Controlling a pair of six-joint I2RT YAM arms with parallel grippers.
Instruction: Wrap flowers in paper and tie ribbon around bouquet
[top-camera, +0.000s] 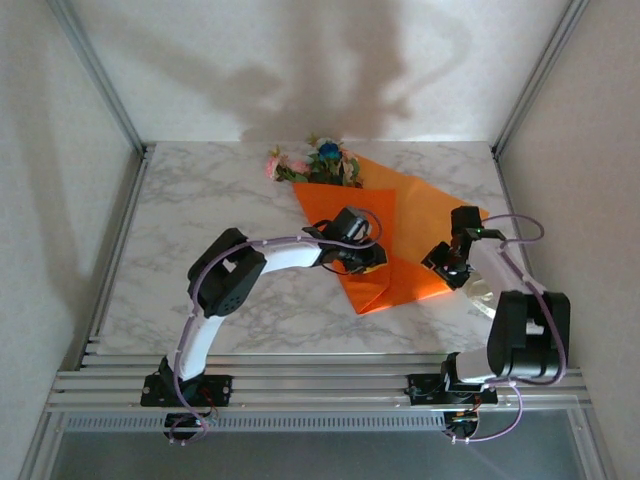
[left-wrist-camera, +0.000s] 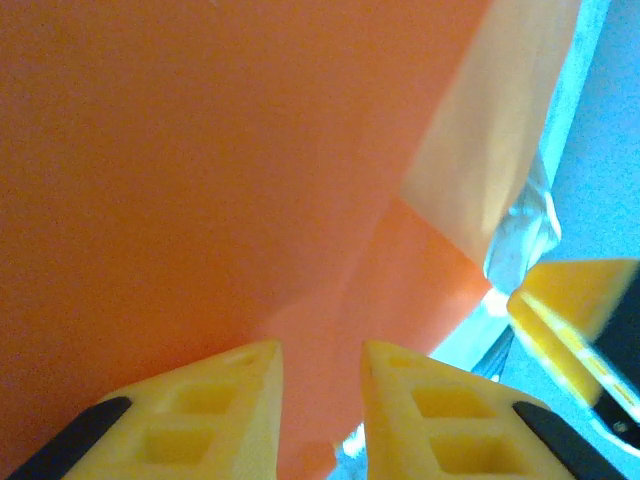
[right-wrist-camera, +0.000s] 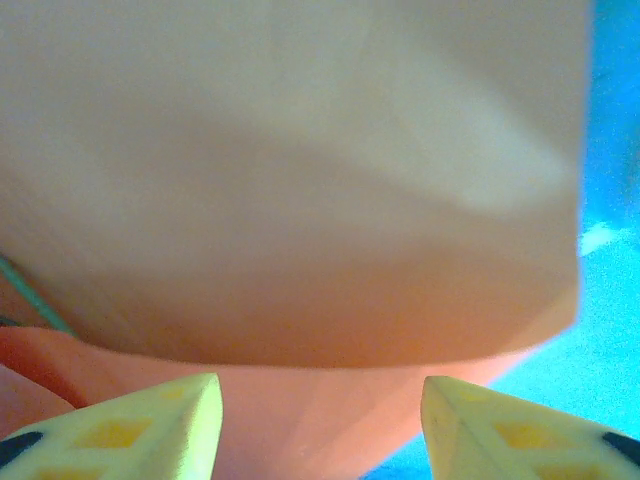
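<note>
The orange paper (top-camera: 400, 215) lies folded into a cone on the marble table. The flowers (top-camera: 315, 162) stick out of its far end, pink and blue blooms with green leaves. My left gripper (top-camera: 368, 258) sits over the cone's narrow lower part. In the left wrist view its fingers (left-wrist-camera: 320, 350) stand close together with the paper (left-wrist-camera: 200, 180) beyond their tips. My right gripper (top-camera: 447, 268) is at the paper's right corner. Its jaws (right-wrist-camera: 320, 385) are wide apart, and a lifted flap of paper (right-wrist-camera: 300, 200) hangs just ahead, untouched. A pale crumpled strip (top-camera: 482, 296), seemingly the ribbon, lies beside the right arm.
Metal frame posts (top-camera: 115, 110) and white walls close in the table on three sides. The table's rail (top-camera: 300, 385) runs along the near edge by the arm bases. A yellow finger of the right gripper (left-wrist-camera: 575, 305) shows close by in the left wrist view.
</note>
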